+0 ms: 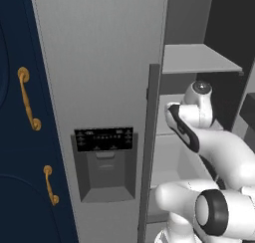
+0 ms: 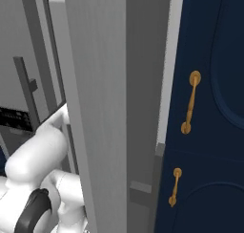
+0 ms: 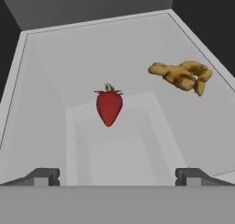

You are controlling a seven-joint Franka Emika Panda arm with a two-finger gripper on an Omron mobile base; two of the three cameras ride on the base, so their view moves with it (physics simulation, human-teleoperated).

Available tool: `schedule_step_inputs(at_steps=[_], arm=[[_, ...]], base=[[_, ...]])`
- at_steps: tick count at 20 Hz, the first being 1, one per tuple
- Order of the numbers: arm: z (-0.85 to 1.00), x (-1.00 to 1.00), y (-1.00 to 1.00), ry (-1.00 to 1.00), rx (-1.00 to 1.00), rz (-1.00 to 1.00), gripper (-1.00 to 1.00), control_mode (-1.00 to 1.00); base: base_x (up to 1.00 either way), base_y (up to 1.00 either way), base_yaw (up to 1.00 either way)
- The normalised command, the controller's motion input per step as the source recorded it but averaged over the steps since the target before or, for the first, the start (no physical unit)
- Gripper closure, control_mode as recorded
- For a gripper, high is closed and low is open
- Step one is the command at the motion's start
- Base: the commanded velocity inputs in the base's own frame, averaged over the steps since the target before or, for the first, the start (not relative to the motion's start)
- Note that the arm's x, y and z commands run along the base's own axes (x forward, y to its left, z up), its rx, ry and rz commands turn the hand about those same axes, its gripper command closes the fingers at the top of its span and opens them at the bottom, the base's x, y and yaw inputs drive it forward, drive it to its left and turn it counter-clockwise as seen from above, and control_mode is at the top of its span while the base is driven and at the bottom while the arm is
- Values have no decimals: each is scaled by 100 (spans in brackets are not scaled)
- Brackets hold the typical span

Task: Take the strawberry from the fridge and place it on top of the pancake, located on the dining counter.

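In the hand view a red strawberry (image 3: 109, 107) with a small green top lies on a pale grey fridge shelf (image 3: 55, 81). My gripper (image 3: 117, 176) hangs short of it, open, with the two fingertips (image 3: 43, 176) wide apart and nothing between them. The strawberry sits ahead of the gap, slightly left of its middle. In the left base view the fridge (image 1: 99, 87) shows its closed grey door with the dark dispenser panel (image 1: 104, 139), and my arm (image 1: 199, 117) reaches into the open right compartment. The pancake and the dining counter are out of view.
A yellow-orange lumpy food item (image 3: 182, 75) lies on the same shelf, right of and beyond the strawberry. Shelf walls rise at left and back. Another shelf (image 1: 199, 60) sits above the arm. The open fridge door (image 2: 119, 108) stands close on the right, beside navy cabinets (image 2: 209, 108) with gold handles.
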Motion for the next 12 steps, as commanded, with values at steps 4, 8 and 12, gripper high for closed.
schedule_step_inputs(at_steps=[4, 8, 12], arm=[[-3, 34, -1, 2, 0, 0, -100, -100], [-16, 45, -1, 1, 0, 0, -100, -100], [-33, 28, -11, 0, 1, 2, -100, -100]], base=[[0, 0, 0], [0, 0, 0], [0, 0, 0]])
